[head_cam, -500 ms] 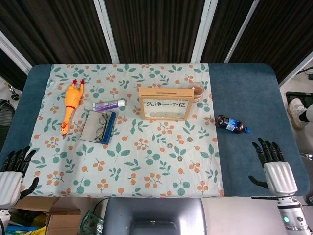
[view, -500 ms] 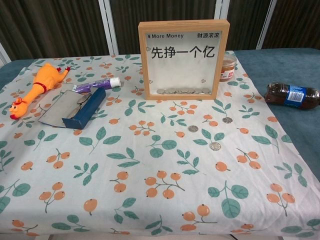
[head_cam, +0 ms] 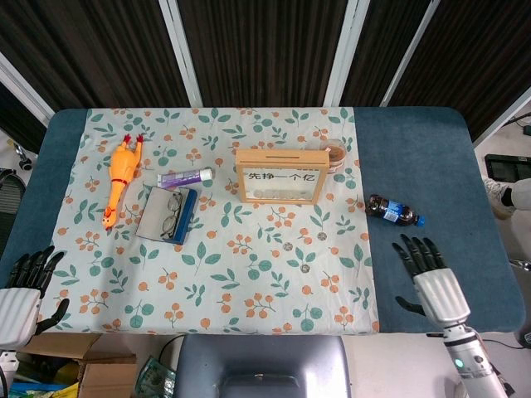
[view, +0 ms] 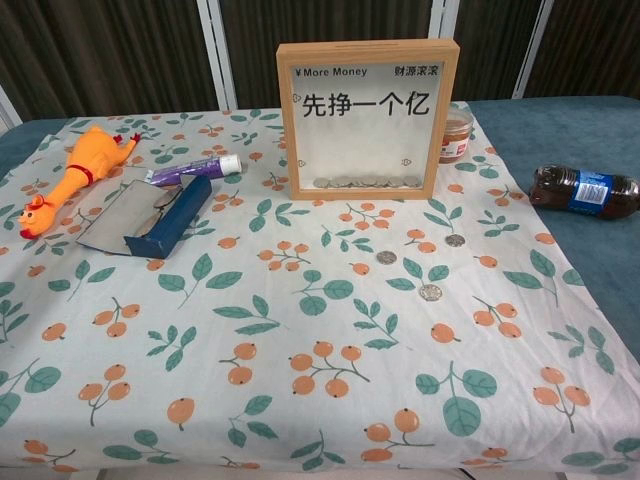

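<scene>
Right hand (head_cam: 431, 278) is seen w/ fingers spread, nothing held, over blue table surface (head_cam: 431, 157) near front-right edge. Small dark cola bottle w/ blue label (head_cam: 394, 211) is laid on its side just beyond fingertips, apart from them. Three coins (view: 430, 292) are scattered on leaf-and-berry print cloth (view: 300, 330), in front of wooden-framed money box (view: 367, 118). Left hand (head_cam: 23, 286) is held spread, empty, at front-left corner, well apart from yellow rubber chicken (head_cam: 119, 180).

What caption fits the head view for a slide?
Both open robot hands, left hand and right hand, hover at the near edge of the floral-clothed table beside a dark cola bottle.
</scene>
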